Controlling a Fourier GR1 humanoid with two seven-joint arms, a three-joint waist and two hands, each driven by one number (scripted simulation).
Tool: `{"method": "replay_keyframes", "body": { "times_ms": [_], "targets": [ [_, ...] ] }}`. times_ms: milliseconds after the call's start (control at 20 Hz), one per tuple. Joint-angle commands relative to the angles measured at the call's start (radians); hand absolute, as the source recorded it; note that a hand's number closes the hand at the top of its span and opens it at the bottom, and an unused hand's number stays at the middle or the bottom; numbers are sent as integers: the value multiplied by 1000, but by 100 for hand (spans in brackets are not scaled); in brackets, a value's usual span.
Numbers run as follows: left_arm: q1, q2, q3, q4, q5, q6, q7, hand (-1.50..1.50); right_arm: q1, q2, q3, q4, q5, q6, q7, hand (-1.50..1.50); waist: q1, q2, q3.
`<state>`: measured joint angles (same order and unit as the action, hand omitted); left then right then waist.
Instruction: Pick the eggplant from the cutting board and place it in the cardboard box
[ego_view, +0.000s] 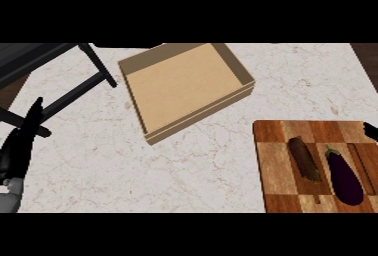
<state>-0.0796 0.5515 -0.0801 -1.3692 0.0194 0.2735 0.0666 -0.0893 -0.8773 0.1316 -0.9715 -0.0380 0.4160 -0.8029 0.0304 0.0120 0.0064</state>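
Purple eggplant (345, 176) was seen on cutting board (277, 165), counter's right edge; cardboard box (184, 82) mid-rear; left hand (18, 145) fingers closed, together; right hand's state indeterminable.

Counter (103, 170) between cardboard box (188, 85) and cutting board (284, 165) is bare marble, open passage. Box top open, walls low. On the board, a brown piece (306, 159) lies just beside the eggplant (345, 175) on its left. Black frame bars (81, 90) cross the counter's far-left corner.

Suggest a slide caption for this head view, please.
Eggplant lies on the cutting board, cardboard box empty, left hand resting closed at the edge.
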Motion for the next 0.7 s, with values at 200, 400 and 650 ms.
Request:
{"method": "replay_keyframes", "body": {
  "times_ms": [200, 400, 650],
  "targets": [
    [-47, -13, -8, 21, -24, -4, -1, 0, -184, -158, 144, 137, 293, 21, -165, -150, 29, 3, -2],
    [-69, -15, 1, 30, -32, -3, 37, 0, -236, -128, 264, 161, 431, -14, -171, -150, 15, -1, -3],
    [-27, -18, 14, 50, -25, -25, 0, 0, -362, -77, 380, 212, 576, -3, -78, -150, 22, -3, -5]
  ]
}}
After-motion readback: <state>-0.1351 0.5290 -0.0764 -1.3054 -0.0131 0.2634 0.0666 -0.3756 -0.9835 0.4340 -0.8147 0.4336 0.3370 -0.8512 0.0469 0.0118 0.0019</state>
